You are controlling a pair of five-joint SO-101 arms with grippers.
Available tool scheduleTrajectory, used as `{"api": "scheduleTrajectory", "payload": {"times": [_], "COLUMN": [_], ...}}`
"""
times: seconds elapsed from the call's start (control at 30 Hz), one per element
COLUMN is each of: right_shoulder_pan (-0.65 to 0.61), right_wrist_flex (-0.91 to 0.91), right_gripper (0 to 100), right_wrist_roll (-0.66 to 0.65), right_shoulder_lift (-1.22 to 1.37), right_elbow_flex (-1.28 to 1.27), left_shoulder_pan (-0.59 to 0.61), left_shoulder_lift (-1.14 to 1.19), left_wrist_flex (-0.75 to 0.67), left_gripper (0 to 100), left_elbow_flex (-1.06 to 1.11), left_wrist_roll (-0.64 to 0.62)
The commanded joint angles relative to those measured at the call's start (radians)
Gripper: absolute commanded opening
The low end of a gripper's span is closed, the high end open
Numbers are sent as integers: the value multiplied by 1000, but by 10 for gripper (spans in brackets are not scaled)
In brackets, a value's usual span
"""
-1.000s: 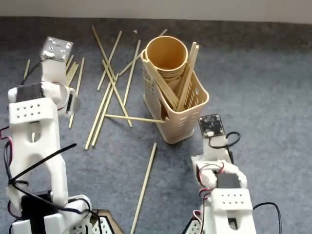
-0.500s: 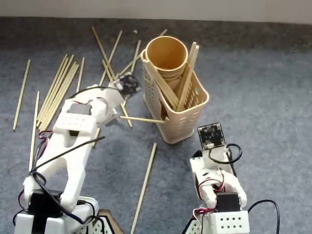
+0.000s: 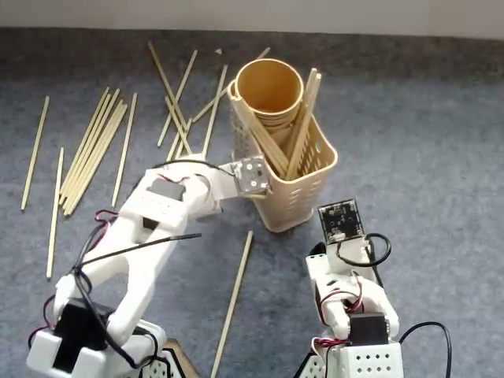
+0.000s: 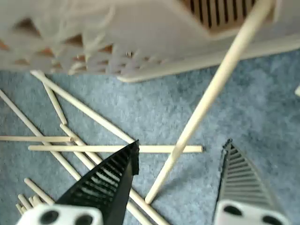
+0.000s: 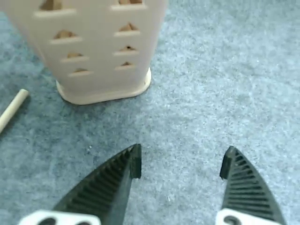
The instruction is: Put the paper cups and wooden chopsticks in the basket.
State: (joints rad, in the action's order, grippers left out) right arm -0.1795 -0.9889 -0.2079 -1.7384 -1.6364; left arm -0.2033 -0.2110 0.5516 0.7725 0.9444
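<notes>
Stock as I see it.

- **In the basket (image 3: 309,189):** nested paper cups (image 3: 269,85) and several stowed chopsticks (image 3: 303,126).
- **Outside the basket, on the tabletop (image 3: 425,142):** many loose chopsticks (image 3: 90,150) on the left arm's side and a single stick (image 3: 236,295) in front.
- **Left end effector (image 4: 182,143):** wide open, straddling a slanted stick (image 4: 211,93) by the basket wall, gripping nothing.
- **Right end effector (image 5: 183,148):** open and empty, near the basket's base.

I judge the cups done and the chopsticks mostly outstanding.
</notes>
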Motion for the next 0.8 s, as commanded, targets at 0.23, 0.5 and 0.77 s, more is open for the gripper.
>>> {"api": "scheduleTrajectory", "payload": {"times": [0.23,0.5,0.77], "right_shoulder_pan": [-8,-8,-8], "right_wrist_flex": [-4,-4,1], "right_gripper": [275,275,275], "right_wrist_roll": [3,3,3], "right_shoulder_lift": [-13,-13,-13], "right_elbow_flex": [4,4,2], "left_shoulder_pan": [2,139,237], "left_shoulder_lift": [148,77,-171], "left_wrist_flex": [-193,-155,146], "left_gripper": [217,3,11], "left_elbow_flex": [-13,-10,-16], "left_wrist_roll": [-3,3,152]}}
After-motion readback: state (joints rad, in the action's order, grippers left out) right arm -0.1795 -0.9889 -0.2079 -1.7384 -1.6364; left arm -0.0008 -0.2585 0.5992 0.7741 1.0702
